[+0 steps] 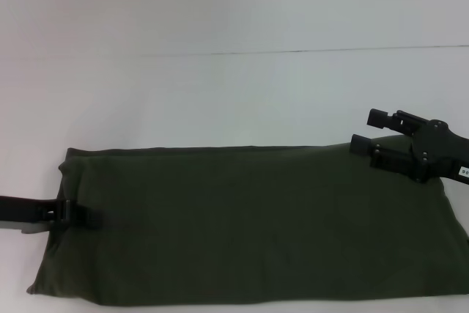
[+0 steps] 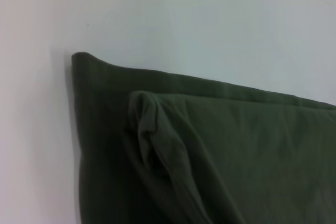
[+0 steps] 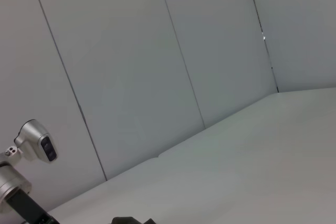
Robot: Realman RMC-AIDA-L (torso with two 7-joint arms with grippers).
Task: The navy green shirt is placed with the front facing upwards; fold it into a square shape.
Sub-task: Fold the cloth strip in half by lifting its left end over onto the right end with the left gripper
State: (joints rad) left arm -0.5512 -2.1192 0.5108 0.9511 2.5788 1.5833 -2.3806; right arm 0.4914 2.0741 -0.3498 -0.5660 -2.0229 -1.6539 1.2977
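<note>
The navy green shirt [image 1: 249, 225] lies on the white table [image 1: 220, 93] folded into a long rectangle, plain green side up, with no lettering showing. My left gripper [image 1: 82, 216] reaches in low over the middle of its left edge. In the left wrist view a shirt corner [image 2: 157, 145] shows a rumpled upper layer folded over a flat lower one. My right gripper [image 1: 368, 130] hovers open at the shirt's far right corner, its lower finger [image 1: 360, 143] right at the cloth's far edge, with nothing held.
White table surface stretches beyond the shirt to a seam [image 1: 330, 50] at the back. The right wrist view shows grey wall panels [image 3: 131, 77], the tabletop [image 3: 252, 171], and a silver robot part [image 3: 34, 140].
</note>
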